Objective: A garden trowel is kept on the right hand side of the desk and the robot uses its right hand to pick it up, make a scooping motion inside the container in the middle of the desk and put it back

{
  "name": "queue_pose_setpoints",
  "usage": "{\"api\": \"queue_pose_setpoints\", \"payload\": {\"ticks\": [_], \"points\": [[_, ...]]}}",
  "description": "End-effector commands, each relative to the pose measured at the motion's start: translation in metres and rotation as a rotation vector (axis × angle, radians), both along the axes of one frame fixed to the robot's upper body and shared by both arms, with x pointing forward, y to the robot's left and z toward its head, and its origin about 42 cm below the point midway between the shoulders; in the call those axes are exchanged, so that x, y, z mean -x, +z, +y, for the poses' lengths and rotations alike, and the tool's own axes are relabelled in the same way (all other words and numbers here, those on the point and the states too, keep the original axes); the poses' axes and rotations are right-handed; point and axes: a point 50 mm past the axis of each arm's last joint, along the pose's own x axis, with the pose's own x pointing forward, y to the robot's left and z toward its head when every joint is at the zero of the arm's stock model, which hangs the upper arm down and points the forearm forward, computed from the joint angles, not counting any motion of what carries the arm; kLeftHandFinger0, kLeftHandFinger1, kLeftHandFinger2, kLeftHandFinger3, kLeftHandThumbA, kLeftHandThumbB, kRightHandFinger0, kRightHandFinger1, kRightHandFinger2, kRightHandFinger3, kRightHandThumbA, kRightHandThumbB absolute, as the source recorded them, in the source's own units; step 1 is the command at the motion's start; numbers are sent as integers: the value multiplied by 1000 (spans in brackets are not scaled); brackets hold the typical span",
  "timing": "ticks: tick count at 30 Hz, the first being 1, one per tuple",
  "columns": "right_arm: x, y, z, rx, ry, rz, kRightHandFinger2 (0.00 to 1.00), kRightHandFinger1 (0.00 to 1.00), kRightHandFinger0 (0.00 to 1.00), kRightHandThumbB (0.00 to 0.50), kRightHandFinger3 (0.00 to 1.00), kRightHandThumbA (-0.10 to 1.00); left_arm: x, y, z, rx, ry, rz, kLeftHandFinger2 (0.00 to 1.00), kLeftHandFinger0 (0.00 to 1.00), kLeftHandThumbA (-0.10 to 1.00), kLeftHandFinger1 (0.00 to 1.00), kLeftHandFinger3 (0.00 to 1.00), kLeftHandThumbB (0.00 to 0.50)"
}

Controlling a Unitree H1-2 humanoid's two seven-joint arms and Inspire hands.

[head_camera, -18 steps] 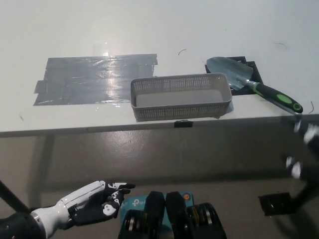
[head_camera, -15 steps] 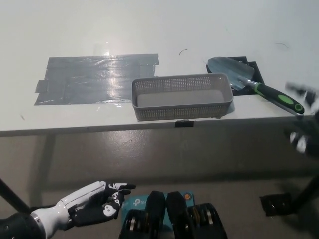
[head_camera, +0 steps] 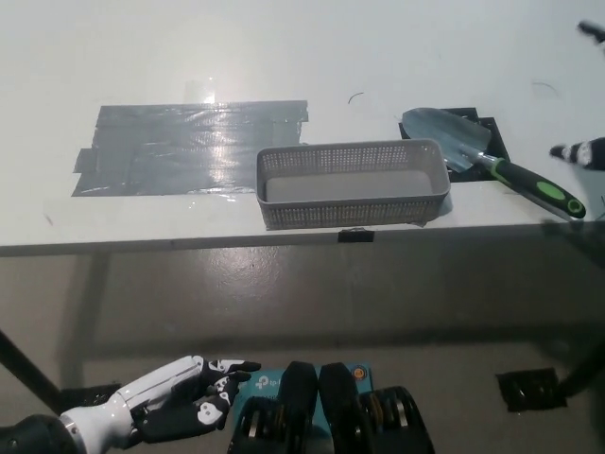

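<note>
"Looking at the black right hand first, what is it doing?"

"It is showing only as a blurred sliver at the right edge of the head view, hovering over the desk just beyond the end of the trowel's handle. I am not managing to tell how far open it is, and I am not seeing anything in its hold."

"And the white left hand?"

"It is resting at the lower left, below the desk's front edge, lying open and gripping nothing. I am reading it as parked out of the way, since the task is calling for the right hand alone."

"Where is the garden trowel lying?"

"It is lying flat on the desk's right side, with its blade sitting on a black mat right beside the container's right end. I am not able to tell whether they are touching. The handle is pointing toward the near right corner, which I am taking as deliberate: it is offering the grip to the right hand."

"How is it looking?"

"The blade is showing dull grey metal, pointed and dished. The handle is showing black with green insets."

"And the container?"

"It is a grey mesh basket sitting mid-desk near the front edge, appearing empty, just beside a grey tape patch. The pickup is not yet looking done."
</note>
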Motion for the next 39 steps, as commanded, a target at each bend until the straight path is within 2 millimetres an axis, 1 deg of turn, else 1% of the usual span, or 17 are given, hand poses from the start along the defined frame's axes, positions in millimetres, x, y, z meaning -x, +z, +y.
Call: {"api": "queue_pose_setpoints", "payload": {"ticks": [1,5,7,11,13,16,18,22,23,27,29,31,32,34,35,37,39], "points": [[-26,-4,10,28,-37,44,1000,1000,1000,500,1000,1000,1,12,3,-25,-30,-23,1000,1000,1000,1000,1000,405],[-47,-24,16,32,-68,112,1000,1000,1000,500,1000,1000,2,13,3,-31,-41,-23,1000,1000,1000,1000,1000,405],[-67,-34,24,-2,-98,162,1000,1000,1000,500,1000,1000,2,11,2,-32,-46,-17,1000,1000,1000,1000,1000,415],[-83,-35,32,0,-103,187,1000,1000,1000,500,1000,1000,3,10,-1,-31,-52,-14,1000,1000,1000,1000,1000,425],[-84,-35,31,0,-104,188,1000,1000,1000,500,1000,1000,4,9,-2,-31,-53,-14,1000,1000,1000,1000,1000,425],[-98,-29,23,20,-133,198,1000,1000,1000,500,1000,1000,3,9,-2,-26,-58,-10,1000,1000,1000,1000,1000,426],[-102,-30,14,11,-148,204,1000,1000,1000,500,1000,1000,6,8,-3,-26,-61,-6,1000,1000,1000,1000,1000,433],[-115,-24,-6,24,-185,212,1000,1000,1000,500,1000,955,5,9,-2,-21,-58,-6,1000,1000,1000,1000,1000,444],[-116,-23,-10,30,-187,207,1000,1000,1000,500,1000,943,5,8,-2,-14,-55,-3,1000,1000,1000,1000,1000,431],[-118,-28,-19,40,-202,225,1000,1000,1000,500,1000,923,4,9,-3,-9,-57,-4,1000,1000,1000,1000,1000,439],[-115,-36,-19,43,-206,244,1000,1000,1000,499,1000,879,3,10,-3,-9,-58,-8,1000,1000,1000,1000,1000,451],[-111,-46,-17,43,-200,273,1000,1000,1000,500,1000,879,4,11,-5,-13,-59,-15,1000,1000,1000,1000,1000,461],[-109,-51,-16,57,-189,276,1000,1000,1000,500,1000,893,4,11,-5,-10,-61,-14,1000,1000,1000,1000,1000,468],[-105,-63,-2,104,-146,272,1000,1000,1000,500,1000,925,5,11,-5,-5,-65,-11,1000,1000,1000,1000,1000,473],[-105,-62,-2,106,-144,269,1000,1000,1000,500,1000,926,5,12,-5,-5,-65,-13,1000,1000,1000,1000,1000,473],[-102,-63,10,123,-116,267,1000,1000,1000,500,1000,945,5,12,-6,7,-60,-14,1000,1000,1000,1000,1000,473],[-103,-61,16,124,-99,265,1000,1000,1000,500,1000,921,4,13,-5,10,-56,-19,1000,1000,1000,1000,1000,490]]}}
